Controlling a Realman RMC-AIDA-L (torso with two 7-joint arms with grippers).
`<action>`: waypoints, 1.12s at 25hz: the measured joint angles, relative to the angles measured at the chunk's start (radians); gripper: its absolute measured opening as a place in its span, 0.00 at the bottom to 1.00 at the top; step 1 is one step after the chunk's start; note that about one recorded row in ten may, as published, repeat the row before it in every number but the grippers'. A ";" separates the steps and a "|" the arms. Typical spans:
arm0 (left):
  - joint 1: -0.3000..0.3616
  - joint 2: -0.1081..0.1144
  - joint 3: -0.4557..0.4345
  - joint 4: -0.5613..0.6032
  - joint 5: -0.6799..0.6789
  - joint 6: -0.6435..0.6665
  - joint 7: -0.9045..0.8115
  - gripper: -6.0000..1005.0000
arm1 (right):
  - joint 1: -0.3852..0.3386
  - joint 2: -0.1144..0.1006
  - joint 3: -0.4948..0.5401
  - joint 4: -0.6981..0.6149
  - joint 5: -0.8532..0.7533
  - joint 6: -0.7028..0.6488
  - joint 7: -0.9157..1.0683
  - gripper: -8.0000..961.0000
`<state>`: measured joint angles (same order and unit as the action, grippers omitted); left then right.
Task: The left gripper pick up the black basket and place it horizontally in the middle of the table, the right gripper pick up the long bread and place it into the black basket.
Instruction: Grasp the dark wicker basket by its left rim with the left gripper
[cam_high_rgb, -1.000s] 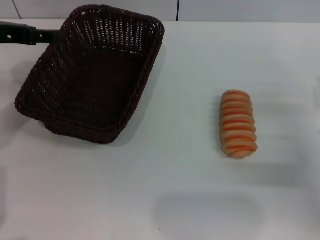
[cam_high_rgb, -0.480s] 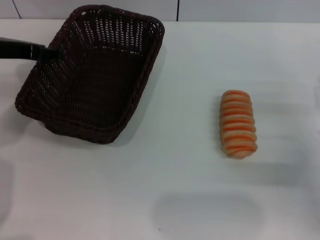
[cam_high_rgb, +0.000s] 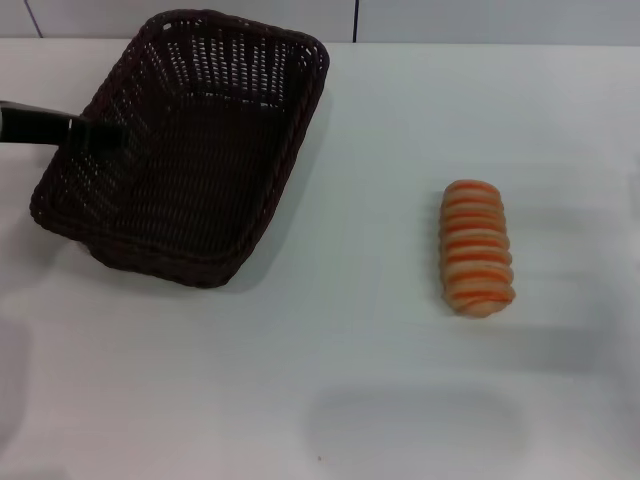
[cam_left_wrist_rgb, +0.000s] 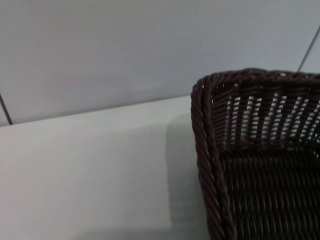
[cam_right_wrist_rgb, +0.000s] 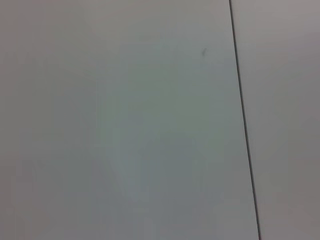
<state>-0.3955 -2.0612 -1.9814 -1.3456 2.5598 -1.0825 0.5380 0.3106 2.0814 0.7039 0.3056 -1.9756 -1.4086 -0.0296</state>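
The black basket (cam_high_rgb: 190, 150) stands at the back left of the white table (cam_high_rgb: 330, 380), its long side running away from me at a slant. My left gripper (cam_high_rgb: 88, 133) reaches in from the left edge as a black bar and meets the basket's left rim. The left wrist view shows one basket corner (cam_left_wrist_rgb: 250, 160) with its braided rim. The long bread (cam_high_rgb: 478, 248), tan with orange stripes, lies on the table at the right, well apart from the basket. The right gripper is out of view.
A tiled wall (cam_high_rgb: 450, 20) runs along the table's far edge, just behind the basket. The right wrist view shows only a pale surface with one dark seam (cam_right_wrist_rgb: 242, 125).
My left gripper has moved down at the basket's left rim. The basket and the bread have not moved.
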 joint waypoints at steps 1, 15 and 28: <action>-0.001 0.000 0.013 0.006 0.016 0.003 0.001 0.81 | 0.002 0.000 -0.001 0.000 0.000 -0.001 0.000 0.59; -0.037 -0.001 0.039 0.052 0.101 -0.003 -0.004 0.79 | 0.008 0.000 -0.005 0.003 -0.007 -0.006 0.001 0.59; -0.039 0.001 0.066 0.044 0.122 -0.006 -0.008 0.28 | 0.007 -0.001 -0.006 0.003 -0.008 -0.007 0.000 0.59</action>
<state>-0.4350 -2.0607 -1.9152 -1.3011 2.6822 -1.0888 0.5301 0.3179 2.0800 0.6980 0.3088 -1.9835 -1.4160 -0.0291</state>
